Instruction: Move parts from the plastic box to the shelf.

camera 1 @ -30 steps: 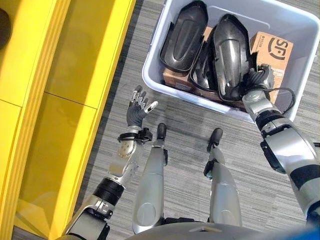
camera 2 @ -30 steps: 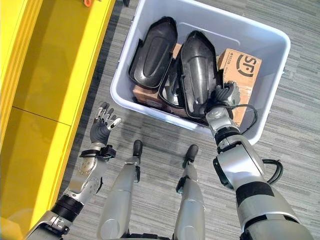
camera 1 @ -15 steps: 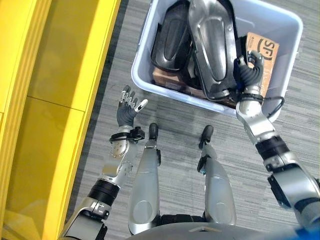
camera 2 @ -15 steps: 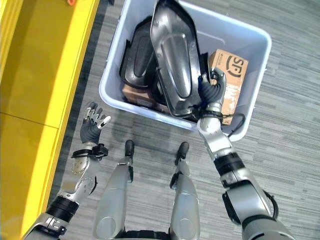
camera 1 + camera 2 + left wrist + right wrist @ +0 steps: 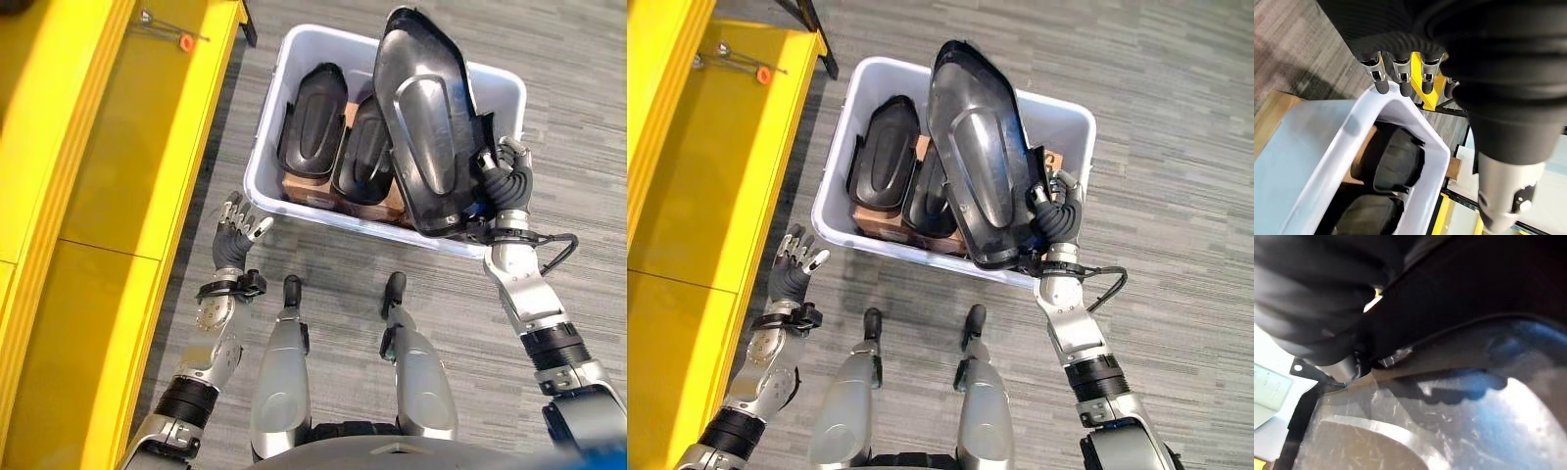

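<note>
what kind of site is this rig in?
Probably a factory or warehouse parts-handling area: a yellow metal shelf, a plastic box holding black moulded parts, and grey striped carpet flooring. The right hand holds one part up.

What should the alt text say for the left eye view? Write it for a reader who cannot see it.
The robot's right hand grips a large black moulded part, raised over a pale plastic box on grey floor. Two more black parts lie inside on cardboard cartons. The left hand is open beside the box, near a yellow shelf.
</note>
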### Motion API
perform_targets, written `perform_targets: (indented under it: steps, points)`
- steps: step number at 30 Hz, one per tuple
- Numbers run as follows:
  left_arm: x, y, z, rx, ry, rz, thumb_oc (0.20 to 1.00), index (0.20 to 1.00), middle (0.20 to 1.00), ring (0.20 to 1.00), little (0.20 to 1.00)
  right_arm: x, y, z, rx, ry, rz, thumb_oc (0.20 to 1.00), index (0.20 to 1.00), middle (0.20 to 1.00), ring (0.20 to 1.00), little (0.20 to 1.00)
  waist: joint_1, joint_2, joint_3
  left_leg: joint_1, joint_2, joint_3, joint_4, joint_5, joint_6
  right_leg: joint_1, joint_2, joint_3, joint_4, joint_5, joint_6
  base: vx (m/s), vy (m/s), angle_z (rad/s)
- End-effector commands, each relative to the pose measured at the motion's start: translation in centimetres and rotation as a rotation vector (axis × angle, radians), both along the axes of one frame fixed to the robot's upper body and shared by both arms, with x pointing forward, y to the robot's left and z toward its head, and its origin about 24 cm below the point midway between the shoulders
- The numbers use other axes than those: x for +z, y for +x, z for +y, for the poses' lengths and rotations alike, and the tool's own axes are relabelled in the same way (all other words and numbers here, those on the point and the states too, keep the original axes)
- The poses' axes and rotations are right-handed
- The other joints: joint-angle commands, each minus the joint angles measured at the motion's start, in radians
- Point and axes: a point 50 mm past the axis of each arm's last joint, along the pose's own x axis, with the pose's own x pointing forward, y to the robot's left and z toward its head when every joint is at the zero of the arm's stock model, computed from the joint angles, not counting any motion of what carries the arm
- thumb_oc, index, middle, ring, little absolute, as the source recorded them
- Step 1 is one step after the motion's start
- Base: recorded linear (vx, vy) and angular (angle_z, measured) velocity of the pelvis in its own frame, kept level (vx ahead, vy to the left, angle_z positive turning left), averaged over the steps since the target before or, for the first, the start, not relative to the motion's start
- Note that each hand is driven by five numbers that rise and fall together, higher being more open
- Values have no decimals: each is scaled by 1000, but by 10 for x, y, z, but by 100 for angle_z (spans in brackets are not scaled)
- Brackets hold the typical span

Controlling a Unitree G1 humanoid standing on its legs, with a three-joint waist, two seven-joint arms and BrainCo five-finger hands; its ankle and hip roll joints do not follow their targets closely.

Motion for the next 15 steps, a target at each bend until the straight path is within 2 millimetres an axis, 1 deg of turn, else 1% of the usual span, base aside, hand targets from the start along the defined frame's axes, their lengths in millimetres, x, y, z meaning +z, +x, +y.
perform_targets:
  steps: [1, 2, 3, 5, 6, 7, 8, 9, 10, 11, 12, 13, 14, 15]
  points:
    - [-5, -16, 0, -19, -4, -13, 1000, 1000, 1000, 1000, 1000, 27, -9, 0, 81, -34, -150, 200, 200, 200, 200, 200, 17, 38, -127, 68, 75, -12, -109, 108, -8, 14, -12, 61, 204, -181, 68, -15, -179, -11]
    - [-5, -17, 0, -19, -5, -12, 1000, 1000, 1000, 1000, 1000, 26, -9, 0, 82, -34, -149, 200, 200, 200, 200, 200, 18, 39, -126, 71, 77, -11, -110, 107, -9, 15, -11, 61, 205, -182, 67, -11, -228, -13]
    - [-10, -21, 2, -12, -14, 6, 1000, 1000, 1000, 1000, 1000, 23, -8, 4, 110, -40, -128, 200, 200, 200, 200, 200, 24, 45, -140, 91, 91, -12, -111, 112, -10, 27, 8, 60, 220, -200, 59, 2, -91, -22]
    - [-13, -23, 3, -6, -24, 14, 1000, 1000, 1000, 1000, 1000, 25, -7, 7, 132, -49, -129, 200, 200, 200, 200, 200, 29, 51, -141, 105, 98, -13, -115, 117, -12, 33, 15, 56, 233, -211, 54, -22, -138, -23]
    - [-18, -26, 3, 0, -40, 32, 1000, 1000, 1000, 1000, 1000, 27, -5, 12, 165, -62, -126, 200, 200, 200, 200, 200, 41, 60, -149, 114, 111, -20, -122, 134, -17, 41, 32, 46, 251, -233, 40, -38, -142, -12]
    - [-18, -26, 3, 0, -41, 32, 1000, 1000, 1000, 1000, 1000, 27, -4, 12, 165, -63, -126, 200, 200, 200, 200, 200, 39, 61, -148, 115, 112, -21, -123, 135, -18, 42, 33, 45, 251, -234, 39, -45, -142, -2]
    - [-21, -29, 2, 2, -45, 41, 1000, 1000, 1000, 1000, 1000, 27, -3, 14, 177, -67, -122, 200, 200, 200, 200, 200, 50, 69, -153, 117, 118, -28, -131, 154, -25, 49, 40, 35, 256, -243, 34, -46, -108, 2]
    - [-23, -30, 1, -3, -57, 51, 1000, 1000, 1000, 1000, 1000, 28, -3, 15, 187, -74, -122, 200, 200, 200, 200, 200, 53, 76, -155, 117, 126, -38, -150, 180, -35, 56, 48, 21, 252, -250, 26, -76, -169, 2]
    - [-25, -31, -1, -5, -66, 57, 1000, 1000, 1000, 1000, 1000, 28, -3, 17, 195, -83, -124, 200, 200, 200, 200, 200, 66, 87, -159, 113, 134, -47, -182, 231, -54, 69, 53, 0, 243, -261, 19, -166, -182, 25]
    - [-26, -29, -6, -22, -76, 61, 1000, 1000, 1000, 1000, 1000, 22, -6, 11, 176, -99, -99, 200, 200, 200, 200, 200, 71, 103, -169, 83, 135, -45, -235, 336, -68, 87, 34, -68, 223, -264, 2, -135, -126, 43]
    - [-26, -29, -6, -22, -76, 61, 1000, 1000, 1000, 1000, 1000, 22, -6, 11, 176, -99, -99, 200, 200, 200, 200, 200, 70, 104, -170, 81, 136, -47, -235, 336, -68, 87, 34, -69, 221, -263, 2, -158, -116, 62]
    - [-27, -28, -8, -29, -85, 68, 1000, 1000, 1000, 1000, 1000, 17, -10, 6, 161, -96, -78, 200, 200, 200, 200, 200, 66, 96, -168, 75, 133, 6, -209, 315, -49, 99, 8, -100, 223, -262, -2, -145, -94, 130]
    - [-29, -29, -9, -37, -83, 72, 1000, 1000, 1000, 1000, 1000, 10, -17, -5, 122, -104, -52, 200, 200, 200, 200, 200, 48, 86, -174, 84, 132, 65, -145, 254, -28, 111, -30, -149, 214, -245, 2, -143, -91, 157]
    - [-29, -29, -10, -37, -83, 73, 1000, 1000, 1000, 1000, 1000, 10, -17, -5, 121, -104, -51, 200, 200, 200, 200, 200, 47, 86, -174, 82, 131, 62, -139, 250, -28, 114, -31, -151, 214, -245, 3, -118, -25, 232]
